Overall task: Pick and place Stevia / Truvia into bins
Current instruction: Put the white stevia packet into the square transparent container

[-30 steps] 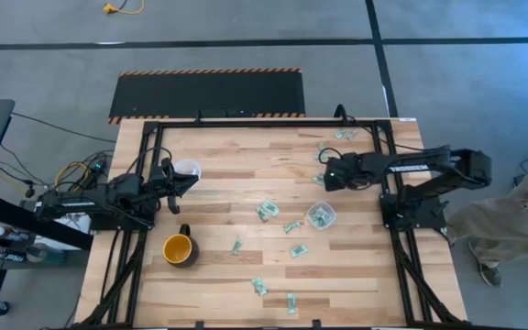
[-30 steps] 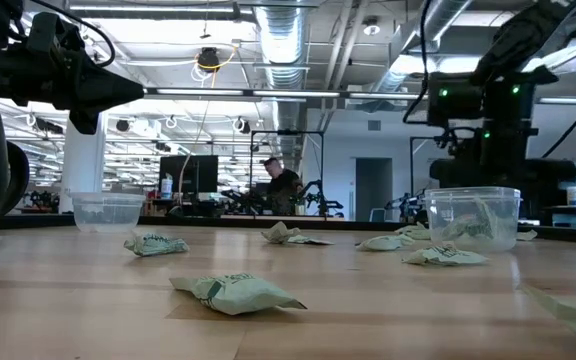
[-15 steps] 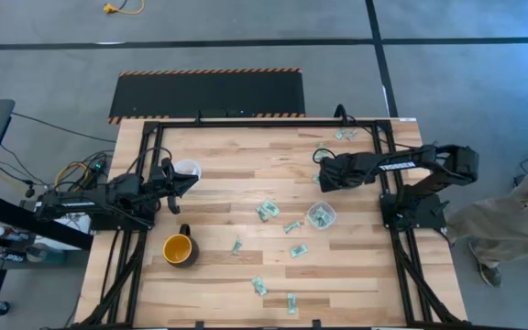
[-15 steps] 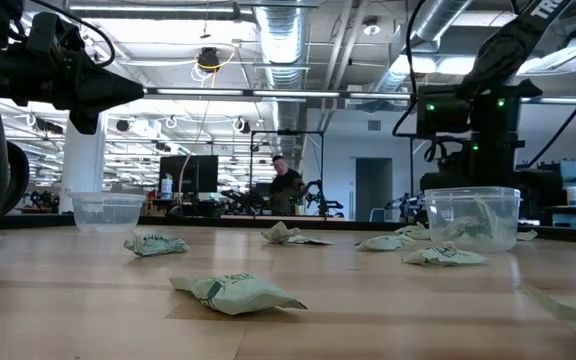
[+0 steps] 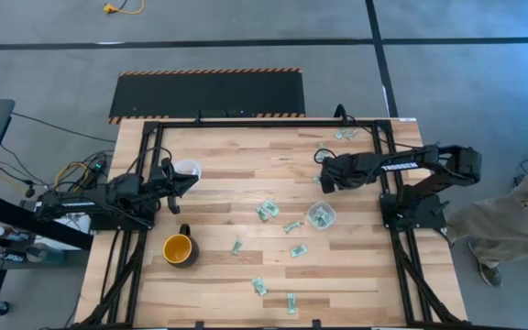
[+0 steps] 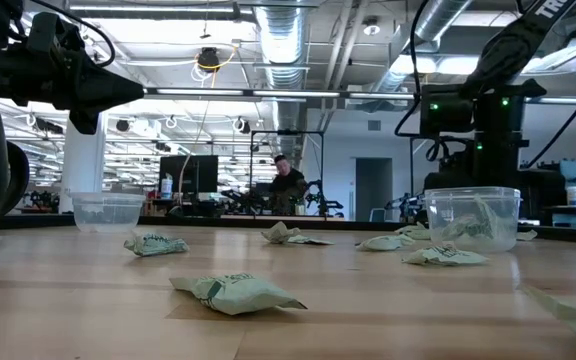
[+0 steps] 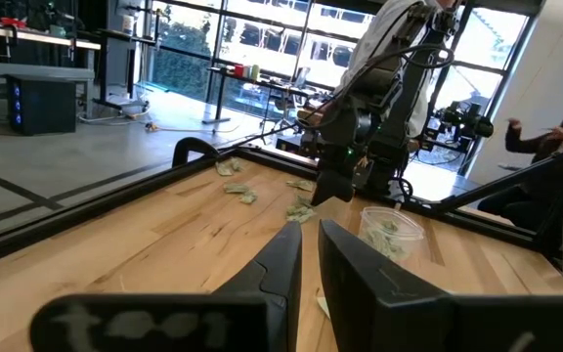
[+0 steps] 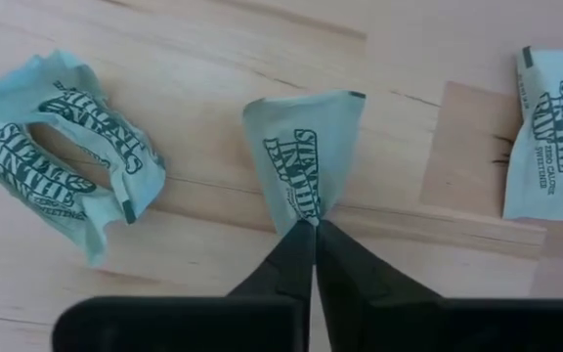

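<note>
Several pale green sachets lie flat on the wooden table, for instance in the middle [image 5: 266,211] and near the front [image 5: 258,286]. One clear cup [image 5: 320,215] with sachets in it stands right of the middle. The other clear cup [image 5: 187,170] stands at the left. My right gripper [image 5: 324,174] hovers behind the right cup, pointing down, shut on one sachet [image 8: 306,156]. My left gripper [image 5: 186,181] is shut and empty beside the left cup. Two more sachets [image 8: 62,147] [image 8: 545,137] lie on the table to the left of the held one, and one to the right. My right gripper pinches the sachet's end [image 8: 304,210] between its two fingertips, coming from above and pointing down. That end is crumpled together in the pinch and the rest of the sachet flares out beyond the fingertips. I cannot tell whether its free end touches the table.
A black mug with a yellow-orange inside [image 5: 179,248] stands at the front left, near my left arm. More sachets lie at the far right of the table [image 5: 344,135]. A black metal frame [image 5: 246,122] runs along the table's edges. A person [image 6: 286,185] shows in the room behind.
My right gripper has moved a little down toward the table.
</note>
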Controlling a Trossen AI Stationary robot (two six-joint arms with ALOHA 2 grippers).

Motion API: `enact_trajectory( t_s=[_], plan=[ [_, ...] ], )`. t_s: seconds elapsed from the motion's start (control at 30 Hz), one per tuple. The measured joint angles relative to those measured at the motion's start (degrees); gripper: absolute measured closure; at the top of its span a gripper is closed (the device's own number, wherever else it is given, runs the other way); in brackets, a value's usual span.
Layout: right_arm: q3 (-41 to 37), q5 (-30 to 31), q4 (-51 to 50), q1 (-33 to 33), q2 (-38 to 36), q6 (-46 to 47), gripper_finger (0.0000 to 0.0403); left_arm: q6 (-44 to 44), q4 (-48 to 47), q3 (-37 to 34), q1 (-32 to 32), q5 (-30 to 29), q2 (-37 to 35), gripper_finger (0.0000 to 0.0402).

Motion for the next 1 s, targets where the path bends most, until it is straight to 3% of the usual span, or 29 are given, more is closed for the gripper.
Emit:
enact_trajectory(
  t_s=[0.43,0.67,1.0],
  plan=[
    [2.77,0.75,-7.52,5.84,-4.98,-0.87,0.0401,0.01,0.0,0.0,-0.01,0.0,0.0,0.0375],
    [4.56,3.95,-11.0,12.89,-12.27,2.86,0.0402,0.01,0.0,0.01,0.0,0.0,0.0,0.0375],
    [5.22,3.88,-7.19,27.68,-18.73,4.62,0.0403,0.01,0.0,0.01,-0.01,0.0,-0.01,0.0375]
  ],
)
